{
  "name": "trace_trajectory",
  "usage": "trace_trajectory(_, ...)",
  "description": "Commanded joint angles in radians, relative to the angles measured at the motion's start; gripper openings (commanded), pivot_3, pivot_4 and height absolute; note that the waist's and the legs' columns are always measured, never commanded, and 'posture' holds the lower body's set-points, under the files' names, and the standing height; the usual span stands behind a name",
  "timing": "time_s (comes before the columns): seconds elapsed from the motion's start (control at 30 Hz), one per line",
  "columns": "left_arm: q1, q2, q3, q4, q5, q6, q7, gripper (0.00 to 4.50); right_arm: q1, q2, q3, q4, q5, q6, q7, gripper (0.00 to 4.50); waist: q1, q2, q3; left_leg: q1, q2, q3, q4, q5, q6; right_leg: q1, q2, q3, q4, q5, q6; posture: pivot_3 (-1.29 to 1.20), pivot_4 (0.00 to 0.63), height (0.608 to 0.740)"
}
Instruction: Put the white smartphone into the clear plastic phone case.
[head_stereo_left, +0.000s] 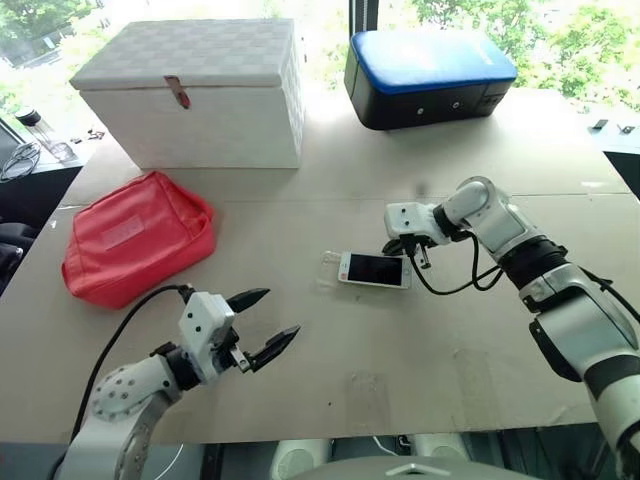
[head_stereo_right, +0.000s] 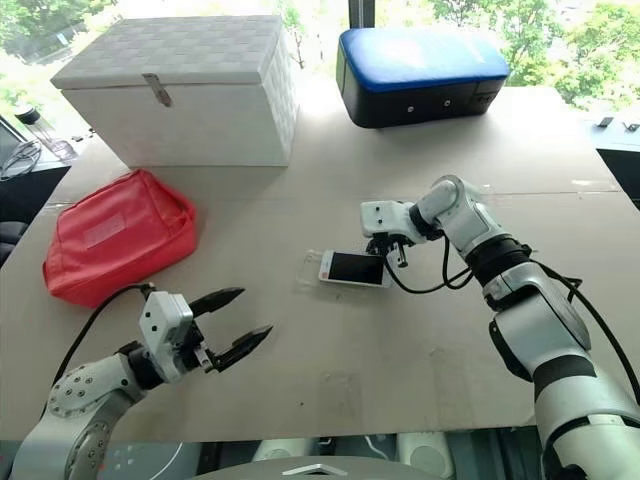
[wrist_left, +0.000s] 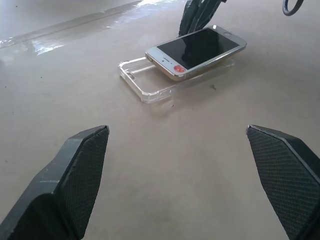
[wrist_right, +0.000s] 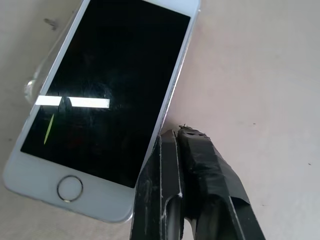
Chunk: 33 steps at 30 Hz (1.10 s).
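The white smartphone (head_stereo_left: 375, 269) lies screen up near the middle of the table. It rests partly on the clear plastic phone case (wrist_left: 137, 82), shifted to the right, so the case's left end (head_stereo_left: 329, 266) sticks out bare. My right gripper (head_stereo_right: 398, 255) is shut with nothing in it. It points down and leftward, and its fingertips (wrist_right: 182, 137) stand right beside the phone's edge near the home-button end; whether they touch it I cannot tell. My left gripper (head_stereo_left: 283, 312) hovers open near the front left of the table, well short of the phone, aimed towards it.
A red pouch (head_stereo_left: 135, 235) lies at the left. A white lidded box (head_stereo_left: 190, 90) stands at the back left and a blue-topped black box (head_stereo_left: 430, 75) at the back centre. The table's front edge (head_stereo_left: 350, 425) runs just below my left gripper.
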Motion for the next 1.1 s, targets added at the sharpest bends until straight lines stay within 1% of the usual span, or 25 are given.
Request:
trace_trajectory(0.03,0.000,0.005,0.006,-0.001,-0.009,-0.022,-0.012,4.50,0.018,-0.007,-0.041,-0.067,0.029,-0.003,0.015,0.07,0.000,0.000,0.000,0.000,0.000,0.000,0.000,0.000,0.000,0.000,0.000,0.000,0.000,0.000,0.000,0.00,0.150,0.740)
trace_trajectory(0.13,0.008,0.013,0.022,0.002,-0.024,-0.022,-0.027,4.50,0.048,-0.012,-0.050,-0.110,0.040,0.011,0.019,0.07,0.000,0.000,0.000,0.000,0.000,0.000,0.000,0.000,0.000,0.000,0.000,0.000,0.000,0.000,0.000,0.00,0.150,0.740)
trace_trajectory(0.2,0.017,0.022,0.036,0.005,-0.043,-0.015,-0.046,4.50,0.055,-0.016,-0.059,-0.117,0.030,0.008,-0.011,0.07,0.000,0.000,0.000,0.000,0.000,0.000,0.000,0.000,0.000,0.000,0.000,0.000,0.000,0.000,0.000,0.00,0.150,0.740)
trace_trajectory(0.27,0.027,0.035,0.051,0.006,-0.075,-0.002,-0.074,4.50,0.047,-0.015,-0.079,-0.113,0.031,0.016,-0.050,0.07,0.000,0.000,0.000,0.000,0.001,0.000,0.000,0.000,0.000,0.000,0.000,0.000,0.000,0.000,0.000,0.00,0.150,0.740)
trace_trajectory(0.33,0.035,0.051,0.072,0.004,-0.132,0.022,-0.113,4.50,0.038,-0.019,-0.100,-0.128,0.047,0.043,-0.059,0.07,0.000,0.000,0.000,0.000,0.001,0.000,0.000,0.000,0.000,0.000,0.000,0.000,0.000,-0.001,-0.002,0.00,0.150,0.740)
trace_trajectory(0.43,0.038,0.076,0.099,0.005,-0.174,0.047,-0.143,4.50,0.042,-0.021,-0.129,-0.200,0.088,0.119,-0.031,0.07,0.000,0.000,0.000,0.000,0.001,0.000,0.000,0.000,0.000,0.000,0.000,0.000,0.000,-0.002,-0.004,0.00,0.150,0.740)
trace_trajectory(0.53,0.024,0.111,0.131,0.018,-0.218,0.090,-0.165,4.50,0.079,0.002,-0.144,-0.328,0.165,0.316,-0.004,0.07,0.000,0.000,0.000,0.000,0.001,0.000,0.000,0.000,0.000,0.000,0.000,0.000,0.000,-0.002,-0.003,0.00,0.150,0.740)
trace_trajectory(0.63,-0.007,0.147,0.157,0.036,-0.235,0.113,-0.184,4.50,0.146,0.030,-0.105,-0.402,0.145,0.380,-0.058,0.07,0.000,-0.001,0.000,0.000,0.002,-0.001,0.000,0.000,0.000,0.000,0.000,0.000,0.000,-0.002,-0.003,0.00,0.150,0.740)
trace_trajectory(0.77,-0.035,0.171,0.179,0.049,-0.248,0.132,-0.194,4.50,0.202,0.069,-0.074,-0.439,0.105,0.445,-0.149,0.07,0.000,0.000,0.000,0.000,0.001,-0.001,0.000,0.000,0.000,0.000,0.000,-0.001,0.000,-0.002,-0.003,0.00,0.150,0.740)
trace_trajectory(0.87,-0.035,0.166,0.175,0.046,-0.236,0.129,-0.191,4.50,0.284,0.074,0.022,-0.411,0.006,0.450,-0.230,0.07,-0.003,-0.002,-0.002,0.001,0.001,0.000,0.000,0.000,0.000,0.000,0.000,0.000,0.000,-0.002,-0.004,0.00,0.150,0.740)
trace_trajectory(1.0,-0.034,0.152,0.155,0.018,-0.227,0.136,-0.169,4.50,0.355,0.072,0.084,-0.435,-0.006,0.490,-0.224,0.07,-0.001,-0.003,-0.011,0.006,0.002,0.000,0.000,0.000,0.000,0.004,0.001,0.000,0.001,-0.002,-0.005,0.00,0.150,0.740)
trace_trajectory(1.1,-0.043,0.152,0.147,0.008,-0.230,0.146,-0.155,4.50,0.374,0.077,0.079,-0.464,0.027,0.491,-0.209,0.07,-0.001,-0.001,-0.012,0.018,0.002,0.000,-0.001,-0.001,-0.001,0.016,0.000,0.000,-0.001,-0.003,-0.004,0.00,0.150,0.740)
